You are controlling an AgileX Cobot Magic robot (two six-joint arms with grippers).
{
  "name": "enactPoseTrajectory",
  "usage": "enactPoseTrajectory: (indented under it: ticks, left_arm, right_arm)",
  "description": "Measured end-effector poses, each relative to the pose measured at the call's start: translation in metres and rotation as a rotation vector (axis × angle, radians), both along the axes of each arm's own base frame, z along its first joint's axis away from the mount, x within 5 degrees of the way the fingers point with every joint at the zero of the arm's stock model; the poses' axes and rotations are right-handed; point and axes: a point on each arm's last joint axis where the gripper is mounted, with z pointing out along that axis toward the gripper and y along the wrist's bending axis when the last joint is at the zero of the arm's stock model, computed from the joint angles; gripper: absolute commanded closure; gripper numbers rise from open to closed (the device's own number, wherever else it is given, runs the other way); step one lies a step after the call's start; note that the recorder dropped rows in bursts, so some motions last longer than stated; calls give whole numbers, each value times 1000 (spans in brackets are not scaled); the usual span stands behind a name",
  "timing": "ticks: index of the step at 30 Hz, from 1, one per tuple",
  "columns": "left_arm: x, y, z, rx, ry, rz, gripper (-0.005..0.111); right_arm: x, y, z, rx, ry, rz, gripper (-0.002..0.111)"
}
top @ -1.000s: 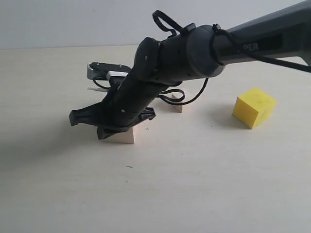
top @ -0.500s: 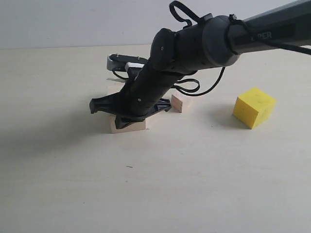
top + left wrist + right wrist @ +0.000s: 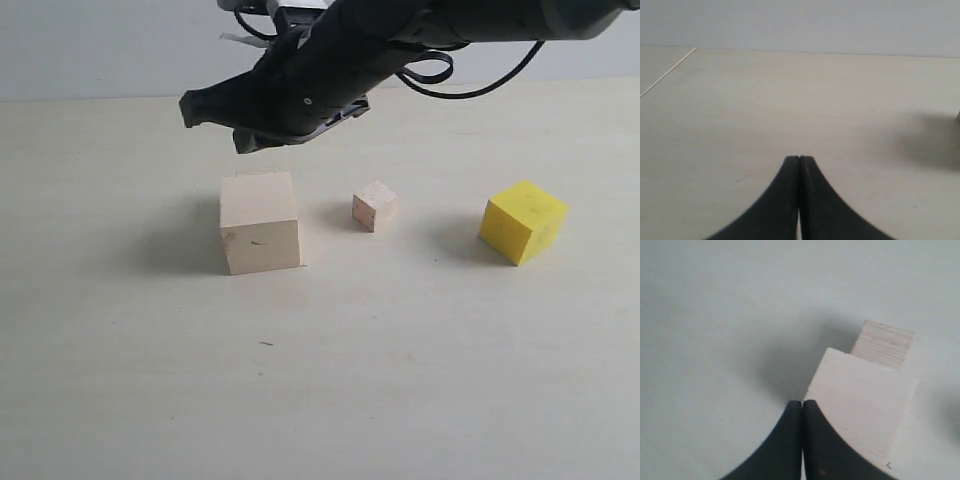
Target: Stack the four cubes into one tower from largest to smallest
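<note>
Right wrist view: the right hand (image 3: 802,406) has its two fingers pressed together with nothing between them. It hangs over the near edge of the large wooden cube (image 3: 862,410), and the medium wooden cube (image 3: 883,342) sits just beyond that one.
Exterior view: the right arm reaches across the middle and its hand hovers clear above the large cube, touching nothing.
Left hand (image 3: 799,161): fingers together and empty, over a bare stretch of worktop (image 3: 320,400).
Large cube: flat on the worktop, left of centre in the exterior view, with nothing on top.
Medium cube: almost wholly hidden behind the large cube in the exterior view. Whether the two touch cannot be told.
Small wooden cube (image 3: 375,206): on the worktop near the large cube, on its right side and apart from it.
Yellow cube (image 3: 522,221): on the worktop, well apart from the large cube at the right, turned corner-on to the camera.
Tower: not begun; all four cubes lie singly on the worktop.
Step in hand: likely the large cube is set as the base and the hand is free for the next pick.
Next move: probably the yellow cube. That calls for the fingers to part, the wrist to turn square to its rotated faces, then a centred, level placement on the large cube.
</note>
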Motion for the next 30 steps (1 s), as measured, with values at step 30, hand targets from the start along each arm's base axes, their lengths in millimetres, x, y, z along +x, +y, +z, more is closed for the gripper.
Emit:
enactPoseTrajectory:
  ticks: [30]
  left_arm:
    - [0,3,48,74,-550,35,107]
  right_arm:
    - [17,-91,59,-175,-125,-142,108]
